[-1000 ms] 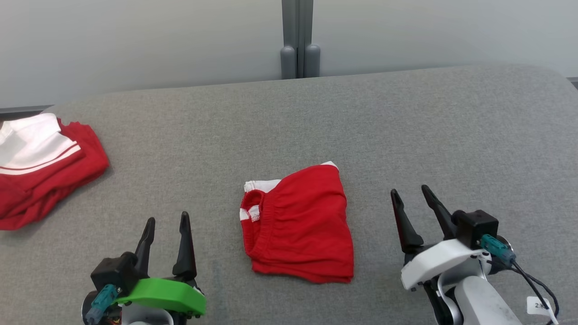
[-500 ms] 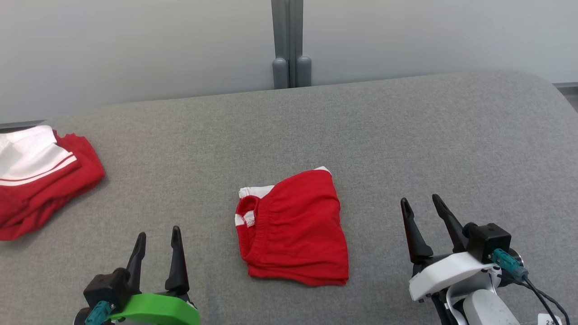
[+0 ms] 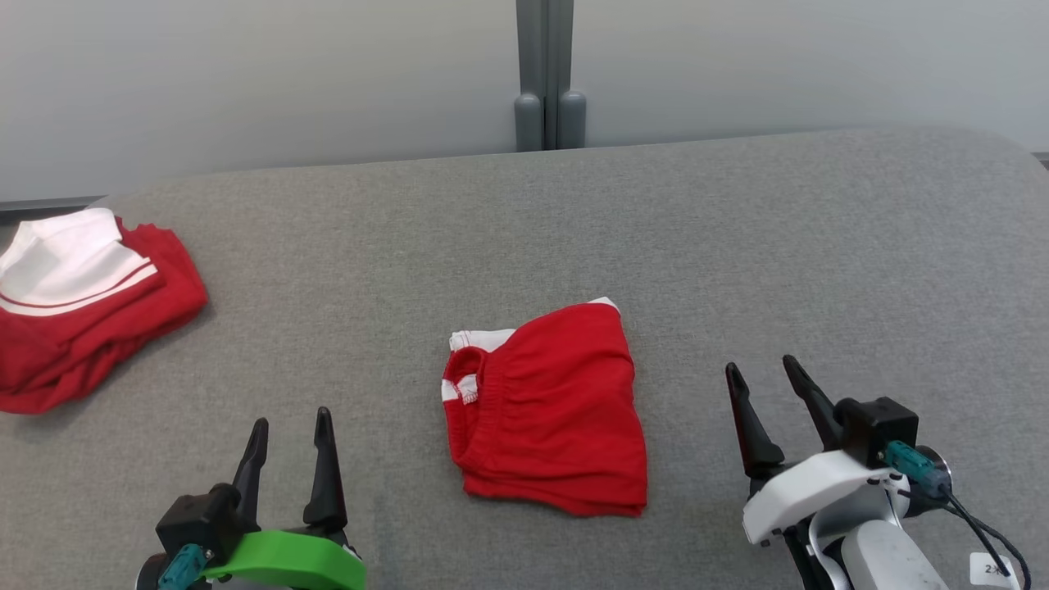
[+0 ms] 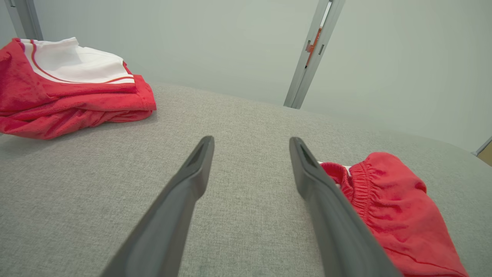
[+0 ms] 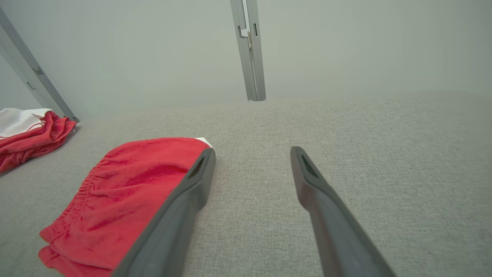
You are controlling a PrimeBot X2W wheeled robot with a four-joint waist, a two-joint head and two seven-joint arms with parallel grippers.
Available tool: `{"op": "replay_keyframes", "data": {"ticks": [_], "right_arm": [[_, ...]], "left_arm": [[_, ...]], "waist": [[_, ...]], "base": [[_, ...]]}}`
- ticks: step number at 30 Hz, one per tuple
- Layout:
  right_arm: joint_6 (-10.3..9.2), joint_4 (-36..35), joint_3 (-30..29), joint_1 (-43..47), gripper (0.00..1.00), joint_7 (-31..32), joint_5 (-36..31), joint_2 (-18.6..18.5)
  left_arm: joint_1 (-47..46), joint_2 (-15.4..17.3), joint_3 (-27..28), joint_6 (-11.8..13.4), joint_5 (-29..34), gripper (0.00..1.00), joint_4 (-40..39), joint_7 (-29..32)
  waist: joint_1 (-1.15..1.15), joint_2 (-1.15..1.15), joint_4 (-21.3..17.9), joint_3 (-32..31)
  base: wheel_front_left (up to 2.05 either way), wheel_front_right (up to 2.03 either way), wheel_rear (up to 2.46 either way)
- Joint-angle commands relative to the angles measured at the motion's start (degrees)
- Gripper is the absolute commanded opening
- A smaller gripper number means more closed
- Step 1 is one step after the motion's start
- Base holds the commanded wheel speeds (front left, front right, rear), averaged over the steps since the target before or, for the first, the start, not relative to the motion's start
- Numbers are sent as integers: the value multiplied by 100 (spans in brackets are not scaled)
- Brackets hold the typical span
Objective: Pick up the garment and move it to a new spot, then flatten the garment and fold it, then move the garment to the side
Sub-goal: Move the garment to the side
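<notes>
The garment [image 3: 545, 418] is a pair of red shorts with white trim, lying folded and flat near the middle of the grey padded table [image 3: 737, 246]. My left gripper [image 3: 292, 416] hovers open to its left, nothing between the fingers. On the garment's right my right gripper [image 3: 759, 363] is open and empty too. In the left wrist view the left gripper [image 4: 250, 139] points over bare fabric, with the garment [image 4: 392, 207] beyond its right finger. The right wrist view has the garment [image 5: 130, 184] partly behind the left finger of the right gripper [image 5: 252, 150].
A second red and white garment [image 3: 82, 303] lies folded at the table's far left edge, seen too in the left wrist view [image 4: 65, 92] and the right wrist view [image 5: 30, 138]. A grey post [image 3: 545, 74] stands behind the table against a pale wall.
The head camera has shifted a little. Both grippers sit slightly lower in its view and stay open. The garment lies as before.
</notes>
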Motion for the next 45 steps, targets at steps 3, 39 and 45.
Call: {"op": "replay_keyframes", "data": {"ticks": [3, 39, 45], "right_arm": [[0, 56, 49, -231, 100, 264, 103, -3], [-4, 2068, 67, -1717, 0, 1014, 457, -16], [-3, 1850, -305, -1930, 0, 776, 188, -9]], "left_arm": [[-132, -11, -34, -42, 31, 100, -39, -19], [-422, 25, -231, -27, 136, 100, -396, -9], [-640, 104, -295, -40, 254, 100, -570, 33]], "waist": [[0, 0, 232, 128], [0, 0, 464, 892], [0, 0, -660, 1283]], "base": [[0, 0, 0], [0, 0, 0], [0, 0, 0]]}}
